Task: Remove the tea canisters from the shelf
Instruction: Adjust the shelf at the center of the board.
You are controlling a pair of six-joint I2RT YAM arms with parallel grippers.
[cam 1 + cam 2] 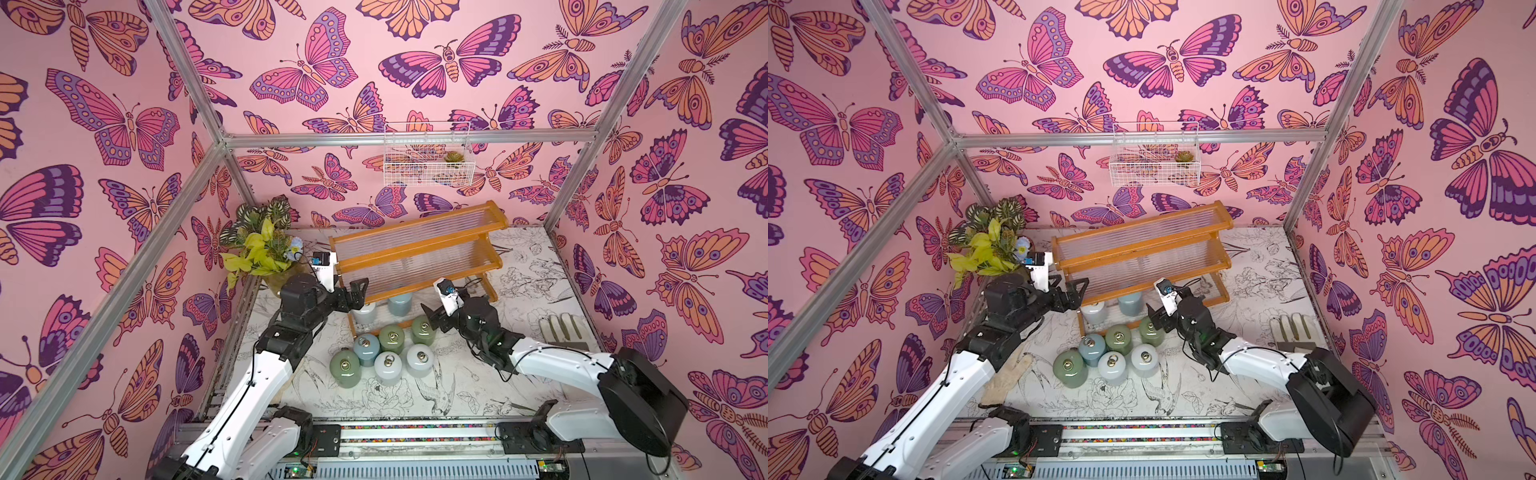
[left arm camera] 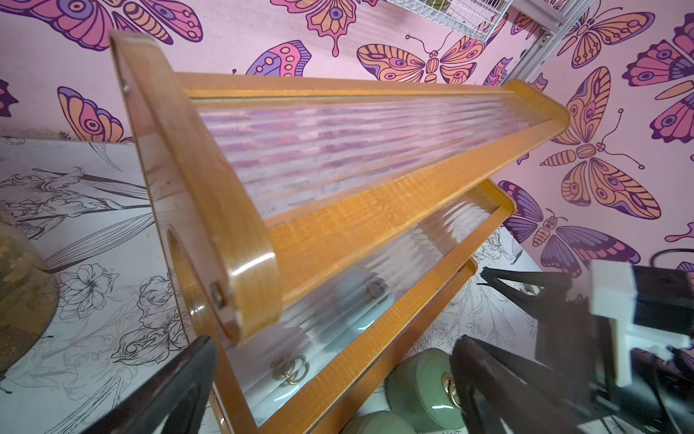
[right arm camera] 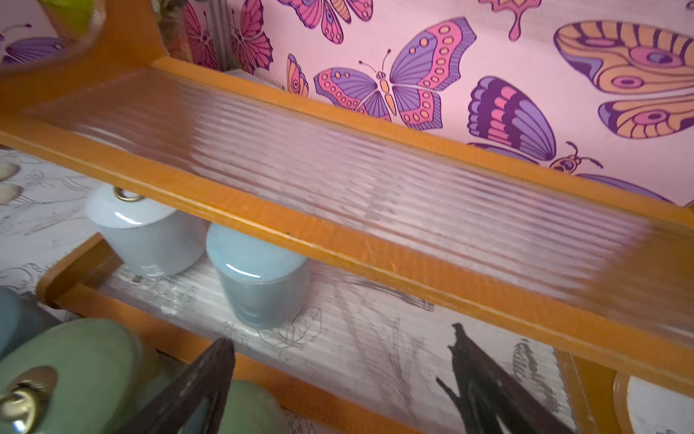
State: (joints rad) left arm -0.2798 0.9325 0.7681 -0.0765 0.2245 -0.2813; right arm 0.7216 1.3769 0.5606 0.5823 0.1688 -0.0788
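Shelf (image 1: 409,250): orange frame, clear ribbed tiers.
Vase (image 1: 262,249): leafy, beside the shelf's end.
Tea canisters (image 1: 391,337): glossy; we count six before the shelf, white canister (image 1: 365,312) and blue canister (image 1: 400,303) on its bottom tier, under the middle rail.
Left gripper (image 1: 353,295): jaws wide, empty, at the shelf's vase end.
Right gripper (image 1: 433,319): jaws wide, empty, facing its bottom tier.

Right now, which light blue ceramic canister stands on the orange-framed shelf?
The blue canister beside the white canister, bottom tier; the other stands on the table.
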